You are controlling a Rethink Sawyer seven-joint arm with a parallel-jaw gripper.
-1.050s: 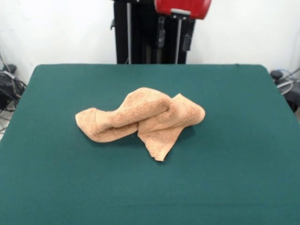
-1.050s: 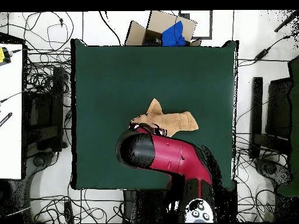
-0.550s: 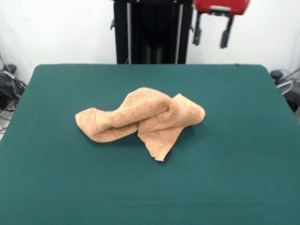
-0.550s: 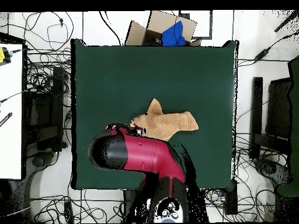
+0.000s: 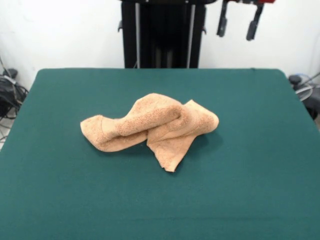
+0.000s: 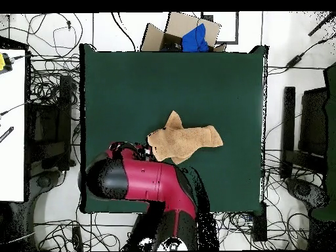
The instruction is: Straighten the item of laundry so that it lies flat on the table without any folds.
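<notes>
Towel point(image 5: 150, 128) lies crumpled mid-tabletop point(image 5: 250, 190). Pincer point(image 5: 239, 22) hangs well apart above the far edge, fingers spread, empty.

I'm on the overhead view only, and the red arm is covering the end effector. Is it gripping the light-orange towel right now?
Observer: No. The front view shows the end effector high above the table, open and empty.
Operator: Does the light-orange terry-cloth towel lie flat anywhere?
Observer: Mostly not. A thick rolled fold humps up across its middle.
Operator: Any loose corner?
Observer: Yes, one flap lies flat on the dark green cloth table, pointing toward the front camera.
</notes>
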